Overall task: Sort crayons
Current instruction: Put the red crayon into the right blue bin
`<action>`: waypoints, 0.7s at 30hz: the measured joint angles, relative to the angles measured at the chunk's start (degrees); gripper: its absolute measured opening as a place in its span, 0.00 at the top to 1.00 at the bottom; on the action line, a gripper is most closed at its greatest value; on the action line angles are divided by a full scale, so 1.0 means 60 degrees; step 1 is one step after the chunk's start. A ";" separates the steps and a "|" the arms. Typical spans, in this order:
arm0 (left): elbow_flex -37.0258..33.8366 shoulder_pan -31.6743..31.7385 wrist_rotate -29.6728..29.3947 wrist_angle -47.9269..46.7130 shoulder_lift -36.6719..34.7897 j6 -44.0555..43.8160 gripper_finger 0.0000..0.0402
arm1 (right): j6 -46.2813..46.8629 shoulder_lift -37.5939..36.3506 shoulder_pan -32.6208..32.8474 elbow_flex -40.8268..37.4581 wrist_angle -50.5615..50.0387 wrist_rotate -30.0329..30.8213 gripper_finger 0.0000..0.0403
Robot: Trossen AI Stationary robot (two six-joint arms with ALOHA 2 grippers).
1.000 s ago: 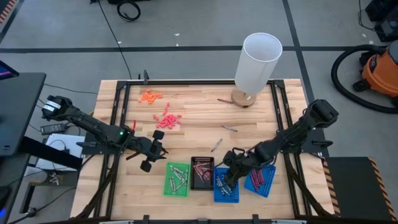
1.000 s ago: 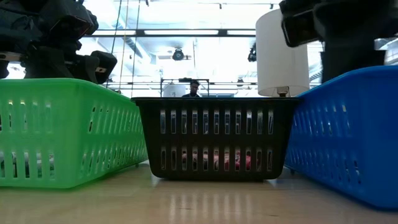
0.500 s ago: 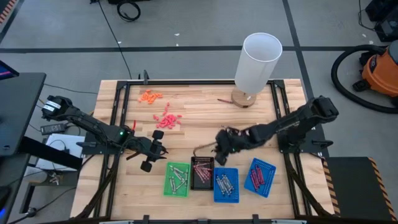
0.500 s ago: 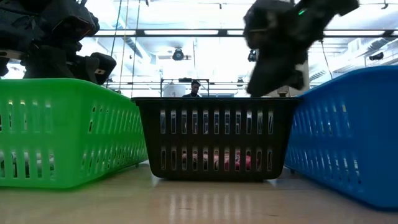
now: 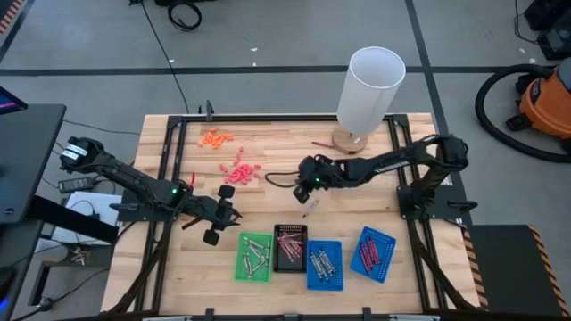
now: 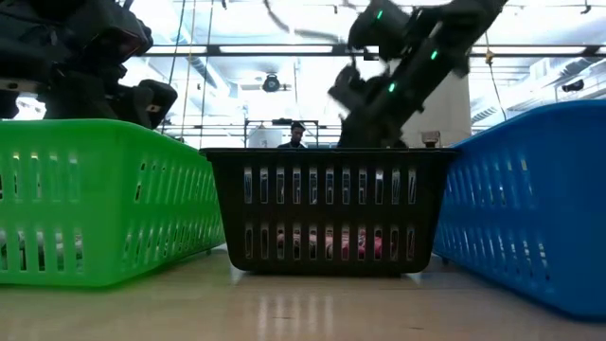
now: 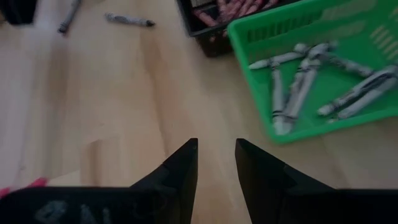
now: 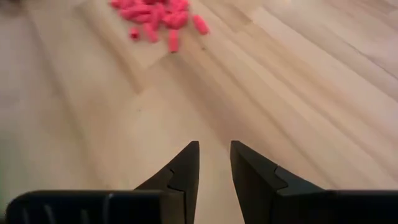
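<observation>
The right gripper (image 5: 306, 184), placed over the blue trays (image 5: 325, 265) a second earlier, is now seen carried back to mid-table, near the coral-pink bits (image 5: 241, 172) and just above a loose crayon (image 5: 310, 209); a drop-off is judged finished and a new pick begun. Its jaws are held narrowly apart, with nothing between them and nothing touched. The left gripper (image 5: 214, 225) is left unmoved beside the green tray (image 5: 253, 258), its jaws likewise narrow and empty. Sorted crayons are seen in the trays; three are left on the table.
</observation>
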 joint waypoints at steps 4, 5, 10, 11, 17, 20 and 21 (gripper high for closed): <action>0.0000 0.0000 -0.0355 0.0016 0.0000 0.0022 0.71 | -0.0229 0.0836 -0.0471 0.0168 0.0340 0.0322 0.77; 0.0000 0.0000 -0.0383 0.0021 0.0000 0.0026 0.71 | -0.0207 0.0974 -0.0601 0.0227 0.0253 0.0532 0.77; 0.0000 0.0000 -0.0384 0.0063 0.0000 0.0026 0.71 | -0.0454 0.1519 -0.1272 0.0949 -0.0651 0.1346 0.78; 0.0000 0.0018 -0.0384 0.0086 0.0000 0.0029 0.71 | -0.0604 0.1685 -0.1353 0.1207 -0.0890 0.1501 0.78; 0.0000 0.0131 -0.0391 0.0161 0.0000 0.0033 0.71 | -0.1030 0.2699 -0.1617 0.3253 -0.3953 0.1968 0.79; 0.0000 0.0160 -0.0392 0.0135 0.0000 0.0033 0.71 | -0.1047 0.3173 -0.1884 0.4209 -0.5226 0.2093 0.79; 0.0000 0.0160 -0.0391 0.0141 0.0000 0.0030 0.71 | -0.1056 0.3261 -0.1983 0.4434 -0.5560 0.2121 0.79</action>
